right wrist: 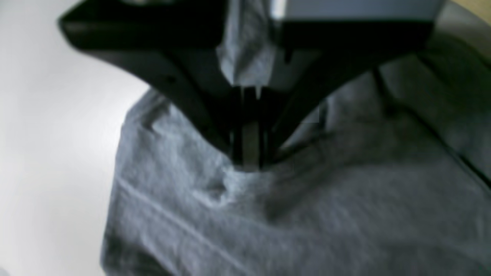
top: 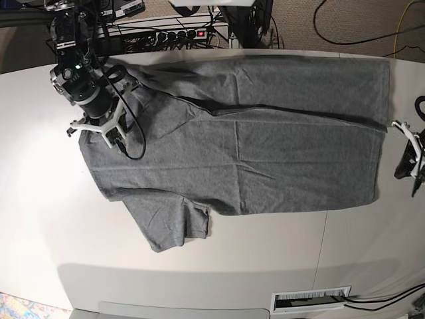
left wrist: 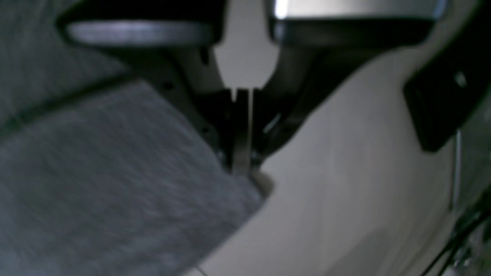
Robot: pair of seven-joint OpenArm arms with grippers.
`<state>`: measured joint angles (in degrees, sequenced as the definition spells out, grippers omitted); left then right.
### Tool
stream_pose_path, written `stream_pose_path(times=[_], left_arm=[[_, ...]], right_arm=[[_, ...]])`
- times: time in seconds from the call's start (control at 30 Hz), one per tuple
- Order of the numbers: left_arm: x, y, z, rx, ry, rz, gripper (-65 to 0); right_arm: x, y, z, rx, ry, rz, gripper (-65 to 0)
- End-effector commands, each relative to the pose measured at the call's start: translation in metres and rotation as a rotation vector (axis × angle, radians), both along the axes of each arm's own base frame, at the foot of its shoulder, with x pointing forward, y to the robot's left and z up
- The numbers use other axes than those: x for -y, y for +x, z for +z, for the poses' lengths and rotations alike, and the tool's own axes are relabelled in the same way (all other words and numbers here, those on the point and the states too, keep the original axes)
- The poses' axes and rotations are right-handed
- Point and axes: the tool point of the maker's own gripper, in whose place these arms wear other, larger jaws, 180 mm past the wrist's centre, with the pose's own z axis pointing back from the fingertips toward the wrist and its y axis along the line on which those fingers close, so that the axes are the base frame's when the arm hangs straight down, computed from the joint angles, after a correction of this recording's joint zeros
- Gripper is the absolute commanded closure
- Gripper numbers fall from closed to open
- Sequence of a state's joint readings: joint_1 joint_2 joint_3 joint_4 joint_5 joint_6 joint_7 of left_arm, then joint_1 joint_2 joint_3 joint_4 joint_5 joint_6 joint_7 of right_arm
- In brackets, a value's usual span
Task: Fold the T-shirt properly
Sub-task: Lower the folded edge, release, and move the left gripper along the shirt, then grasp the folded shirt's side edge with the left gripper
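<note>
Spread flat across the white table (top: 40, 219), the T-shirt (top: 252, 153) is seen as soft, wrinkled heather-grey cotton — one long edge folded over, no print or label readable. The right gripper (right wrist: 249, 163) is pinched shut above the T-shirt near its shoulder. The left gripper (left wrist: 241, 168) sits at the hem edge — its jaws are shut.

Shirt fills the middle; the near side lies open.

The T-shirt (top: 252, 139) spreads across most of the tabletop (top: 219, 256), leaving bare surface along the near edge and left side. Cables and a power strip (top: 166, 33) lie at the near edge.
</note>
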<state>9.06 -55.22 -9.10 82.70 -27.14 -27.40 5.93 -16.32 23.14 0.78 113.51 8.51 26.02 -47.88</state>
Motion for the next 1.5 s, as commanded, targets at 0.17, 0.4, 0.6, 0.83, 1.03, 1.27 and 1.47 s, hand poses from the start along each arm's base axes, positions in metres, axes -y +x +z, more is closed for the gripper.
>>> stream_pose_path(times=[0.17, 0.4, 0.6, 0.83, 1.03, 1.27, 1.47], left_arm=[[-0.004, 0.03, 0.004, 0.104, -0.202, 0.095, -10.8], [0.003, 0.065, -0.008, 0.125, -0.295, 0.141, -16.5], [-0.009, 0.08, -0.026, 0.1, -0.362, 0.233, -21.6], [-0.006, 0.093, -0.05, 0.04, -0.423, 0.264, -21.6], [0.006, 0.104, -0.065, 0.018, -0.439, 0.276, -21.6], [-0.002, 0.105, -0.069, 0.033, -0.36, 0.298, -21.6], [-0.013, 0.109, -0.062, 0.102, -0.328, 0.338, -21.6]], right_arm=[[0.019, 0.017, 0.017, 0.079, -0.132, -0.015, 0.0], [0.026, 0.019, 0.019, 0.091, -0.18, -0.025, -10.1], [0.03, 0.02, 0.02, 0.099, -0.199, -0.031, -10.1], [0.029, 0.021, 0.021, 0.103, -0.197, -0.029, -10.1], [0.029, 0.02, 0.02, 0.099, -0.199, -0.03, -10.1], [0.029, 0.02, 0.02, 0.099, -0.199, -0.03, -10.1], [0.03, 0.02, 0.02, 0.096, -0.2, -0.032, -10.1]])
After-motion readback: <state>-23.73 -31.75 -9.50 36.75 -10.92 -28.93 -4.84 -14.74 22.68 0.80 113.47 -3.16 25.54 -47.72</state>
